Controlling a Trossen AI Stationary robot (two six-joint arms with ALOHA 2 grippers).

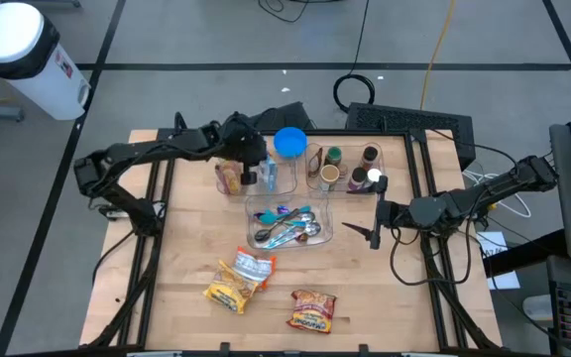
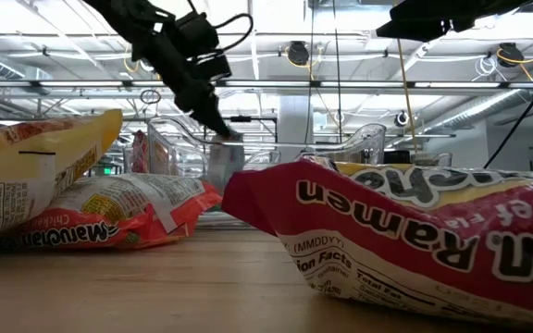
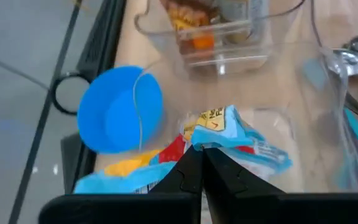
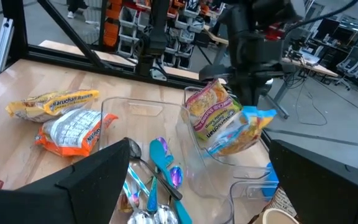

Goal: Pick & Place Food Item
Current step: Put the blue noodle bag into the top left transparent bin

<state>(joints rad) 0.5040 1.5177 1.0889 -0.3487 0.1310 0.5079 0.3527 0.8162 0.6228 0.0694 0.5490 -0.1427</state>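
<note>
My left gripper is shut on a blue ramen packet, which it holds at a clear bin at the table's far side. A pink-and-green packet stands in that bin beside the blue one. Three more packets lie flat on the wood near the front: a yellow one, an orange one and a red one. My right gripper waits open above the table's right part, with nothing between its fingers. My left gripper pinches the blue packet's upper end between its two fingers. They slant down at it from the table's left. The packet hangs below the fingers, its lower part inside the clear bin's walls. Whether it touches the bin's floor I cannot tell.
A clear bin of spoons and forks sits mid-table. Another bin with cups and bottles stands at the far right, and a blue bowl sits at the far side between that bin and the packet bin. Bare wood lies at the front left.
</note>
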